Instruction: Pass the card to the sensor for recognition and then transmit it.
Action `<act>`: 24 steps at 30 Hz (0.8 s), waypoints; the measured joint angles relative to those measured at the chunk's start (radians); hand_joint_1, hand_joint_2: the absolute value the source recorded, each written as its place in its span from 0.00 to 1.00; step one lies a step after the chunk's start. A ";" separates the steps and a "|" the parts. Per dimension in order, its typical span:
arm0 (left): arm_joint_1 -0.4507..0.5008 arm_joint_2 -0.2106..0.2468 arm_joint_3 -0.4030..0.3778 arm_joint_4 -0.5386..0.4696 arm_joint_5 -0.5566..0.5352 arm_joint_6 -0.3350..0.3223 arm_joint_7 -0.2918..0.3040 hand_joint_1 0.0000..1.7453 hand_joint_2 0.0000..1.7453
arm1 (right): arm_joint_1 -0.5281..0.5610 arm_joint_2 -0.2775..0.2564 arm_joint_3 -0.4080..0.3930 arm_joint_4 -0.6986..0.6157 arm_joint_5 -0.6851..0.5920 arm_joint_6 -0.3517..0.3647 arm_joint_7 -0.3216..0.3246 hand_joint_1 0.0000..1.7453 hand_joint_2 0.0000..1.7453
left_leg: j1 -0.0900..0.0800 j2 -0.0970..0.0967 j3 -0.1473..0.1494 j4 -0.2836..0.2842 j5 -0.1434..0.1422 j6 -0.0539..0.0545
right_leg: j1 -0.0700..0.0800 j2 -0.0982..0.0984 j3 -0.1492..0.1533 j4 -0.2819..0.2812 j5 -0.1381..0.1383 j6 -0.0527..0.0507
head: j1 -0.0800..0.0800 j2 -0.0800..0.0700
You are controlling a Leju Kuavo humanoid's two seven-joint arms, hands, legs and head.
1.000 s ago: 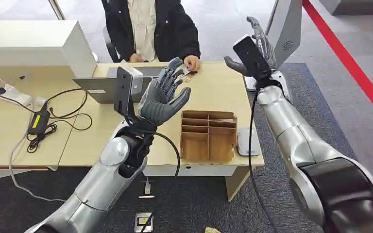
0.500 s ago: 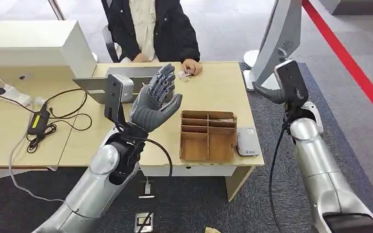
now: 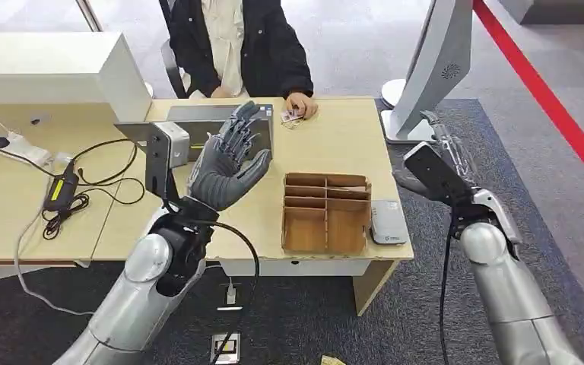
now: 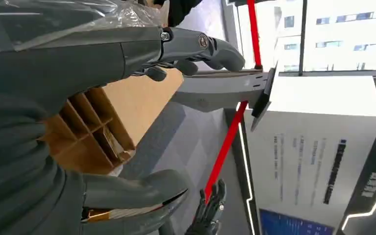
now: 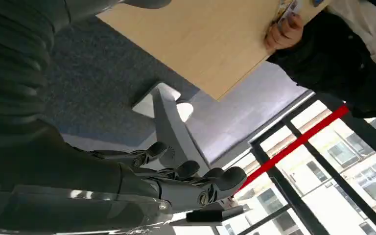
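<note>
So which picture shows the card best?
The head view: the card lies flat on the table under the person's hand. The right wrist view catches just its edge by that hand. In the left wrist view I cannot make it out.

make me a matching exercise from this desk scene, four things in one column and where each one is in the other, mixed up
Things:
1. card
2. divided cardboard box
3. left hand
4. right hand

Places:
A. raised open above the desk, in front of the laptop
B. under the person's hand at the desk's far edge
C. off the desk's right side, over the grey carpet, near the monitor stand
D. at the desk's near edge, beside a small white device

Pairs: 1-B, 2-D, 3-A, 4-C
</note>
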 joint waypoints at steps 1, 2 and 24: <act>0.001 -0.001 0.003 0.000 -0.008 -0.007 -0.007 0.00 1.00 | 0.005 0.000 0.005 0.000 0.024 -0.004 -0.010 0.00 1.00 | 0.000 0.000 0.000 0.000 0.000 0.000 | 0.000 0.000 0.000 0.000 0.000 0.000 | 0.000 0.000; 0.002 -0.002 0.005 0.000 -0.017 -0.014 -0.016 0.00 1.00 | 0.011 0.001 0.010 0.000 0.051 -0.010 -0.022 0.00 1.00 | 0.000 0.000 0.000 0.000 0.000 0.000 | 0.000 0.000 0.000 0.000 0.000 0.000 | 0.000 0.000; 0.004 -0.032 0.011 0.001 -0.003 -0.069 -0.011 0.00 1.00 | 0.010 0.108 0.148 0.165 0.180 -0.114 -0.108 0.00 1.00 | 0.000 0.000 -0.001 0.000 0.000 0.000 | 0.000 0.000 0.000 0.000 0.000 0.000 | 0.000 0.000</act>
